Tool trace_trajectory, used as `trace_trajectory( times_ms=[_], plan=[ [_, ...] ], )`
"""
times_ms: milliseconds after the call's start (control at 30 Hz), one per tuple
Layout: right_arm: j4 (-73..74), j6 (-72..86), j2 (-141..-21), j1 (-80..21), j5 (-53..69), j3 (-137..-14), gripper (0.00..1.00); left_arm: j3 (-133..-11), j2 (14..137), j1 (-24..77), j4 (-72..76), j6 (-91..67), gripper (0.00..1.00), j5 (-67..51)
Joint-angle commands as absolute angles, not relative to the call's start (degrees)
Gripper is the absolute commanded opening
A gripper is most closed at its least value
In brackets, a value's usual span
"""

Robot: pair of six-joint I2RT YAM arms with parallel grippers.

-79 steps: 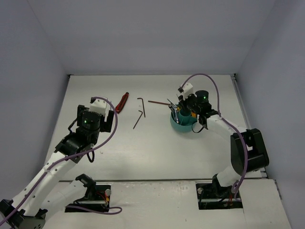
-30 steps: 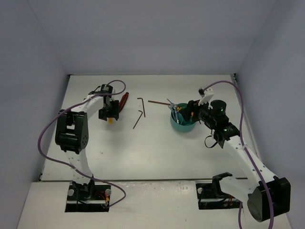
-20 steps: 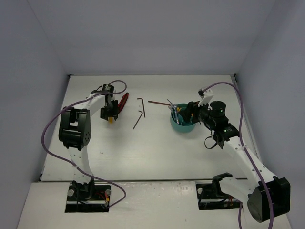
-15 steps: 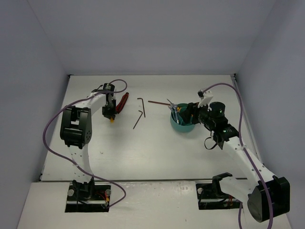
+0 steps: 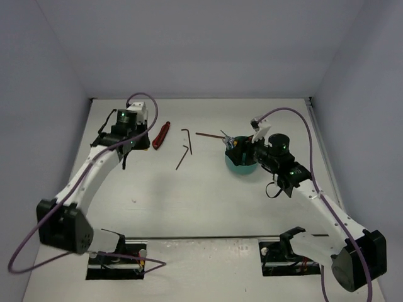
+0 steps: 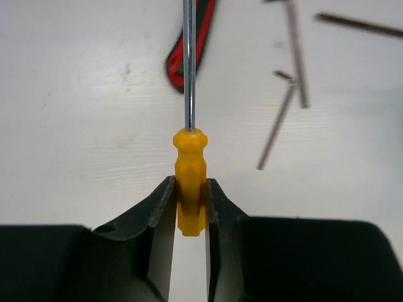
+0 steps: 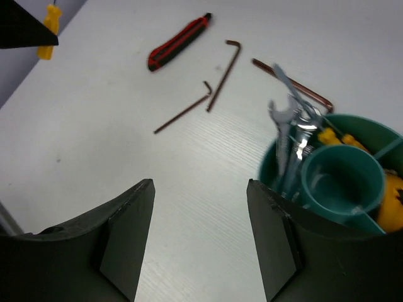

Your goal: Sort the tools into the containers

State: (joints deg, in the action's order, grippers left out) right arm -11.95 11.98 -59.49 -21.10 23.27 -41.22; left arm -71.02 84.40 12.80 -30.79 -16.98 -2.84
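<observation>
My left gripper [image 6: 190,189] is shut on the yellow-orange handle of a thin screwdriver [image 6: 189,157] and holds it above the table; its steel shaft points at the red-and-black-handled tool [image 6: 175,66]. In the top view this gripper [image 5: 140,143] is at the back left. My right gripper [image 7: 201,189] is open and empty, hovering beside the round teal tub [image 7: 269,168]. The tub holds silver wrenches [image 7: 286,135], orange-handled screwdrivers [image 7: 334,138] and a yellow tape measure [image 7: 391,201] around its central cup [image 7: 340,179]. Three dark hex keys [image 7: 223,75] [image 7: 182,112] [image 7: 296,82] lie on the table.
In the top view the red-and-black tool [image 5: 162,134] and hex keys [image 5: 187,139] [image 5: 182,157] [image 5: 208,134] lie between the arms, and the tub [image 5: 242,170] sits right of centre under the right gripper [image 5: 244,151]. Walls enclose the white table on three sides.
</observation>
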Motion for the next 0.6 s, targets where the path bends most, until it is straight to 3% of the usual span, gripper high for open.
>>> trace_trajectory(
  times_ms=[0,200,567],
  plan=[
    [-17.3,13.8,-60.4,-27.9,22.9,-47.8,0.58,-62.9,69.6,17.6,-16.0,-16.7,0.0,-8.3],
    [-27.3,22.4,-63.8,-34.0,27.1,-51.2,0.62,-51.5,57.9,23.7,-1.7,-15.4,0.0,-15.8],
    [-29.5,21.6,-71.2,-43.9,24.1,-60.1,0.62,-51.1,51.9,31.1,3.4,-10.4,0.0,-17.9]
  ],
)
